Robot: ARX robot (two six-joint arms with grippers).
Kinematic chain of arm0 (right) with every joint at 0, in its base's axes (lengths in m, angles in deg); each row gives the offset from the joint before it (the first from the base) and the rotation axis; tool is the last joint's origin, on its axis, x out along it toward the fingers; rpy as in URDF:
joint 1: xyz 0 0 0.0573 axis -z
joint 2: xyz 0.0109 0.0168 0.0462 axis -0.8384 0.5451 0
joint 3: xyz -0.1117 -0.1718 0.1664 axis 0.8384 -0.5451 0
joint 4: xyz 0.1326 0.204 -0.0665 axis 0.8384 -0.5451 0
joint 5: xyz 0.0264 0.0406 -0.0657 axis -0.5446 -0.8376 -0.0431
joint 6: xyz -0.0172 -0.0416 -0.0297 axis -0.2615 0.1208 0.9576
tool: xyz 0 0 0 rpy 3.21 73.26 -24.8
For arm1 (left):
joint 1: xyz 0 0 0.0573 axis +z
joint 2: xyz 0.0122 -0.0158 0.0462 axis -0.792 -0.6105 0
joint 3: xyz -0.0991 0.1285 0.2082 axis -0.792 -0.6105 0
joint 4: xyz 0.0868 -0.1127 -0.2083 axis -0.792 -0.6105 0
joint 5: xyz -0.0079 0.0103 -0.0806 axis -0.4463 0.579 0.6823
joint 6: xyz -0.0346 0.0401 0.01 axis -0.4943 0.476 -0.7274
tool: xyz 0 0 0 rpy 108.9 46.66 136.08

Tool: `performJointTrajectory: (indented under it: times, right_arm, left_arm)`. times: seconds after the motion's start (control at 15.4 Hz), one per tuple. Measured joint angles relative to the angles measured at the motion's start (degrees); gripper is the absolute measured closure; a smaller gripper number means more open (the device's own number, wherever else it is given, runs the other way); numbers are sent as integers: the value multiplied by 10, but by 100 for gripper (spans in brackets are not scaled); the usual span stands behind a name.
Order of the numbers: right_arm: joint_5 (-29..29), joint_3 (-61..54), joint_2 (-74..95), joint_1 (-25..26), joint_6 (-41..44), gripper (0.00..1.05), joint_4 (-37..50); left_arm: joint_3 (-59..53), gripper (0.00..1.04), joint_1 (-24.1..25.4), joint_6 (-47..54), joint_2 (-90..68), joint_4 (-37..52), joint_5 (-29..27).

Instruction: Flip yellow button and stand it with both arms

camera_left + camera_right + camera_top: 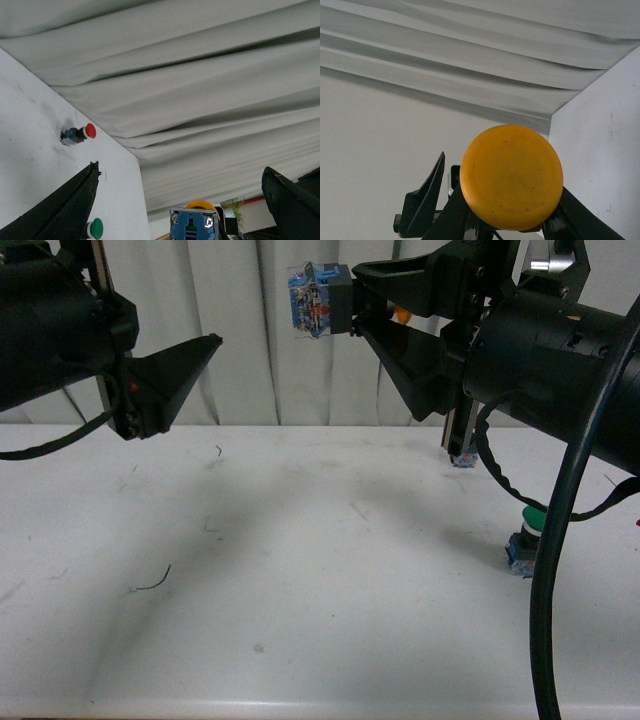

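Right tool (357,300): clenched on the yellow button (318,300), which is held in the air well above the worktop (300,600). Blue base is turned toward the left arm; yellow cap is seen between the fingers in the right wrist view. Left tool (210,345): released, fingers (75,200) spread wide, raised off the worktop, level with the button but apart from it. A green switch (528,535) and a red switch (80,134) are noted on the worktop.
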Motion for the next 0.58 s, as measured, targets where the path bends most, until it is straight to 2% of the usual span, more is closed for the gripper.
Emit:
performJointTrajectory:
  times: [0.19,0.39,0.52,0.58]
  right_arm:
    - [1,-5,0,16,0,77,0]
    - [2,-6,0,27,0,77,0]
    - [2,-7,0,27,0,77,0]
    - [2,-7,0,29,0,77,0]
  left_arm:
    - [-6,7,65,42,35,-25,8]
    - [-59,7,135,155,140,-55,18]
    - [-104,7,172,237,209,-107,31]
    - [-121,16,165,318,266,-202,-52]
